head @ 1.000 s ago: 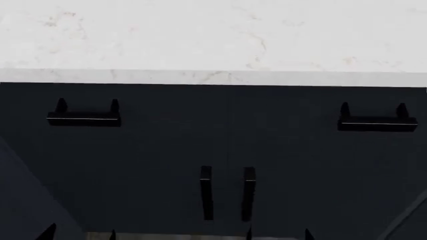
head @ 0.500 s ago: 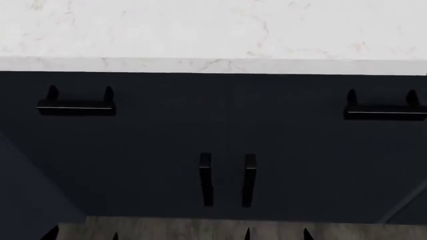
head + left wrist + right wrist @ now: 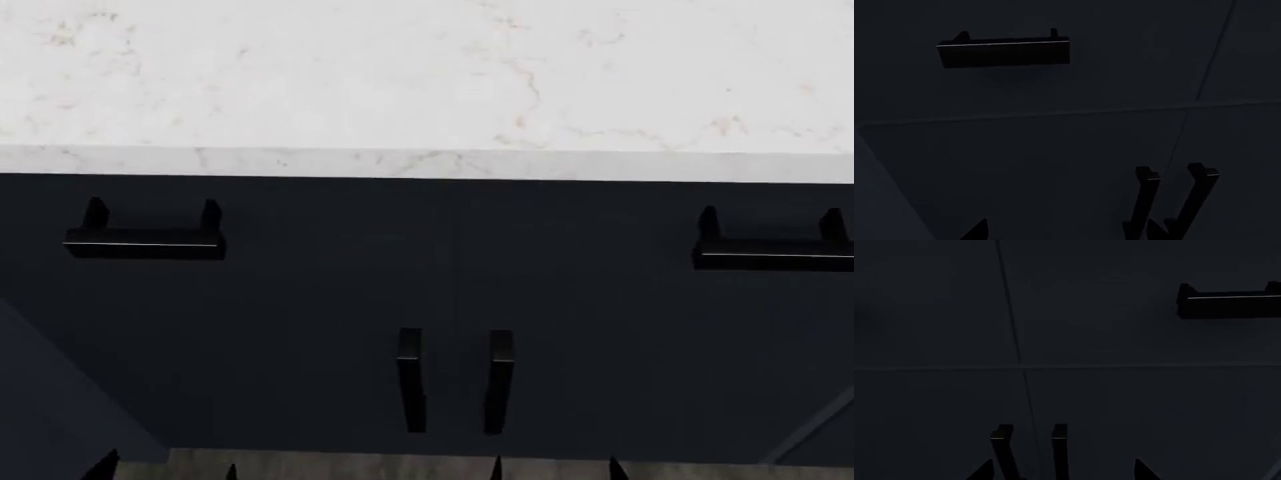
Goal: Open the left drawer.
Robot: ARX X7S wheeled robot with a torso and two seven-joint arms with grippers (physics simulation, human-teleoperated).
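Countertop (image 3: 400, 70) sits lower than before; left drawer (image 3: 267, 215) closed; gripper states unclear.

The left drawer (image 3: 227, 240) front is flat and unobstructed; only its bar handle (image 3: 144, 243) juts out on 2 posts. The countertop edge (image 3: 427, 163) overhangs above. The 2 vertical door handles (image 3: 454, 380) stand lower, well apart from it.
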